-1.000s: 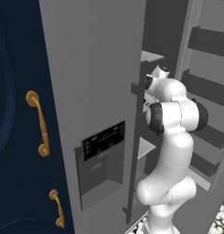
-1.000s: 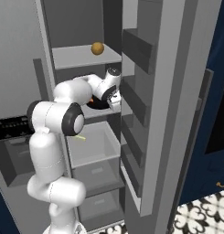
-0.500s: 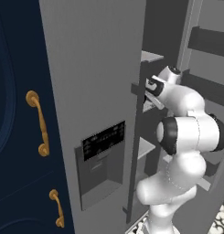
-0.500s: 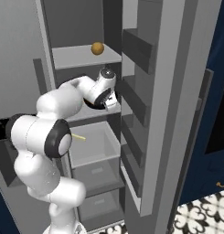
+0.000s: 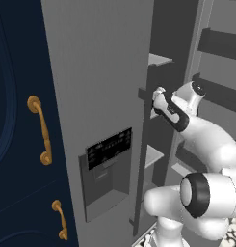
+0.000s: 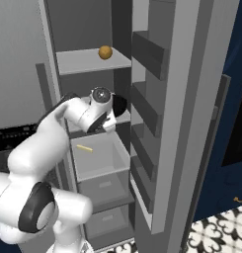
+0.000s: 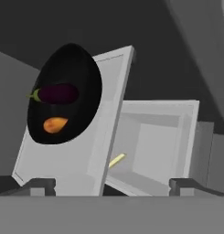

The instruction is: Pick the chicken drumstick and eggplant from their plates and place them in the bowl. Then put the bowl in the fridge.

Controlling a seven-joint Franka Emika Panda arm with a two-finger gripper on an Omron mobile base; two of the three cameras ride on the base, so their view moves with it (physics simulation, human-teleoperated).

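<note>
Hand view: bowl (image 7: 63,93) on fridge shelf (image 7: 63,169)

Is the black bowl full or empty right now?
Not empty. In the hand view, the bowl on the fridge shelf holds the eggplant and chicken drumstick.

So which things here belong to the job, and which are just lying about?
Job:
- bowl, sitting on a fridge shelf
- eggplant, inside the bowl
- chicken drumstick, inside the bowl
- gripper, jaws open, apart from the bowl

Lying about:
- round orange-brown item on the upper shelf
- thin yellow stick in the drawer
- navy cabinet with gold handles
</note>
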